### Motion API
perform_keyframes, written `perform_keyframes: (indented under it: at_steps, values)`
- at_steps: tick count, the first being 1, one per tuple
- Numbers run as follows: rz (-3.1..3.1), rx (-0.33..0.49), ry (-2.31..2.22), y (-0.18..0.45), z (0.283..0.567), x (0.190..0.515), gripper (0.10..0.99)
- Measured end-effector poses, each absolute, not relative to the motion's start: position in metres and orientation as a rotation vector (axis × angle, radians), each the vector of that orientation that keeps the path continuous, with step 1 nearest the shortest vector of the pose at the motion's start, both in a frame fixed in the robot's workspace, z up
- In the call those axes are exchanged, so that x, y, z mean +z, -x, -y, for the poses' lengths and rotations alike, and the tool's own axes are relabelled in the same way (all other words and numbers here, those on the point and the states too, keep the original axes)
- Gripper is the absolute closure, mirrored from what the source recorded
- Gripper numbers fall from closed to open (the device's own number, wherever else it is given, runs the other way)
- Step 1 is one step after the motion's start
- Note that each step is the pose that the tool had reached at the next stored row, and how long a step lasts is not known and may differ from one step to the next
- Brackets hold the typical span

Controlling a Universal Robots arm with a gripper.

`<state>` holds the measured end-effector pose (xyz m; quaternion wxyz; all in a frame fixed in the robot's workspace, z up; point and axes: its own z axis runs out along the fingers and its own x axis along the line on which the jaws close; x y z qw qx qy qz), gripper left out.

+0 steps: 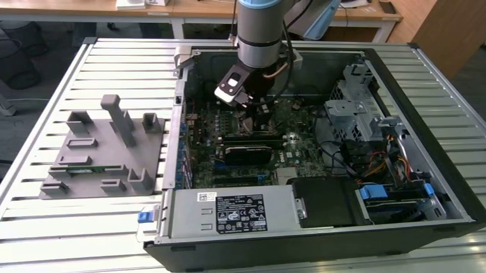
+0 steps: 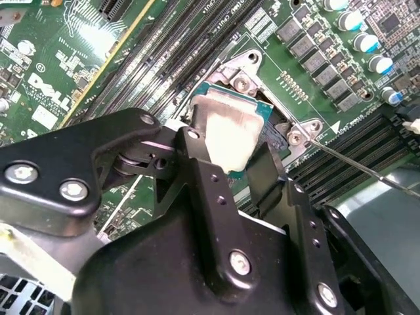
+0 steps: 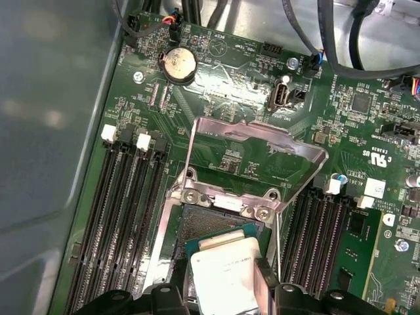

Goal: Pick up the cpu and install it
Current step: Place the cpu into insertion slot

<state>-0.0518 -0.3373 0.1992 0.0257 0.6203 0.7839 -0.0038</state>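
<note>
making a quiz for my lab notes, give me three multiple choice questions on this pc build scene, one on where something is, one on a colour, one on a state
1. Where is the cpu?
A) on the grey fixture beside the case
B) held in the tool over the socket
C) on the power supply

2. What colour is the cpu's top?
A) black
B) silvery-white
C) blue

3. How does the socket's load plate stand?
A) swung up, open
B) clamped down flat
C) taken off and laid aside

Answers:
1 B, both wrist views show the tool gripping the cpu by its sides just over the socket.
2 B, its metal top shows pale silver with a thin greenish edge.
3 A, in the first wrist view the load plate tilts up on its hinge, leaving the socket uncovered.
</note>
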Motion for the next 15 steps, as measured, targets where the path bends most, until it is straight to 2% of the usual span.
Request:
perform_keyframes:
  at_steps: [13,14,15]
  values:
    - [-2.490,-0.005,-1.834,0.0518,0.3360,0.2033,0.580]
    - [-2.505,-0.006,-1.812,0.0518,0.3361,0.2033,0.569]
    - [-2.518,-0.007,-1.793,0.0518,0.3361,0.2032,0.514]
